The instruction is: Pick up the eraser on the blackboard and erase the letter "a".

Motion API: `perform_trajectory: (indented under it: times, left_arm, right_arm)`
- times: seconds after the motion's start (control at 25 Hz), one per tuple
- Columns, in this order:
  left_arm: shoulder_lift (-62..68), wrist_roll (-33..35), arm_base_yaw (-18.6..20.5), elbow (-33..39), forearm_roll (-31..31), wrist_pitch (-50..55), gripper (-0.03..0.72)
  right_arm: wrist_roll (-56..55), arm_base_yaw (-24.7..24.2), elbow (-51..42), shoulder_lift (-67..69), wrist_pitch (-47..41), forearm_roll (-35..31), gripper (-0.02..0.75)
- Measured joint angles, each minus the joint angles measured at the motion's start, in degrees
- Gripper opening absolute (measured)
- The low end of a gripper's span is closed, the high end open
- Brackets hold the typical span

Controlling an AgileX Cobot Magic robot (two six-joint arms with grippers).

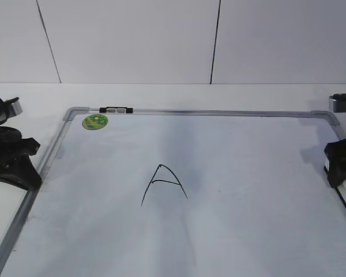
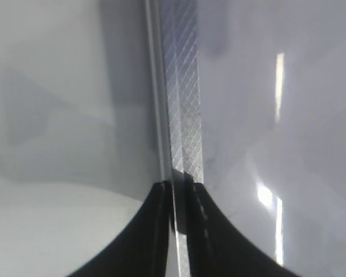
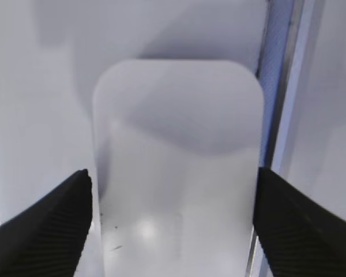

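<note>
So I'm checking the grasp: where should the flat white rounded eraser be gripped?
Across its two long side edges, coming straight down: the flat white rounded eraser lies flat beside the board's metal frame, already between the open right tool's fingers.

The robot's black left gripper (image 1: 14, 164) sits at the left side of the big white board with the silver-grey metal frame (image 1: 190, 113). Its two fingers are pressed close together on the left frame rail, which runs up between their tips in the left wrist view. The black right gripper (image 1: 341, 164) is at the right edge of the same board, low over it. Its two ribbed black fingers (image 3: 46, 225) stand far apart, one on each side of the flat white rounded eraser (image 3: 176, 173), right beside its long edges.
</note>
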State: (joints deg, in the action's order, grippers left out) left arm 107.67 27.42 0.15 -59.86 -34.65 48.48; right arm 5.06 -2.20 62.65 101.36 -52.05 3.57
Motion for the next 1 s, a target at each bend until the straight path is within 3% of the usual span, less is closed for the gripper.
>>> perform_trajectory:
  times: [0.48,0.64,0.8,1.0]
  left_arm:
    - [0.0,0.3,0.0,0.0,0.0,0.0,0.071]
    - [0.0,0.7,0.0,-0.1,-0.3,0.0,0.182]
    - [0.0,0.7,0.0,-2.3,-0.3,2.2,0.370]
    - [-0.9,0.0,0.0,-6.3,0.5,7.1,0.433]
  right_arm:
    - [-0.6,0.0,7.7,-3.7,-12.6,1.8,0.667]
    - [-0.6,0.0,7.7,-6.4,-13.1,1.8,0.666]
    - [-0.7,0.0,7.7,-7.0,-13.6,1.8,0.666]
    - [-0.7,0.0,7.7,-7.0,-15.1,0.6,0.662]
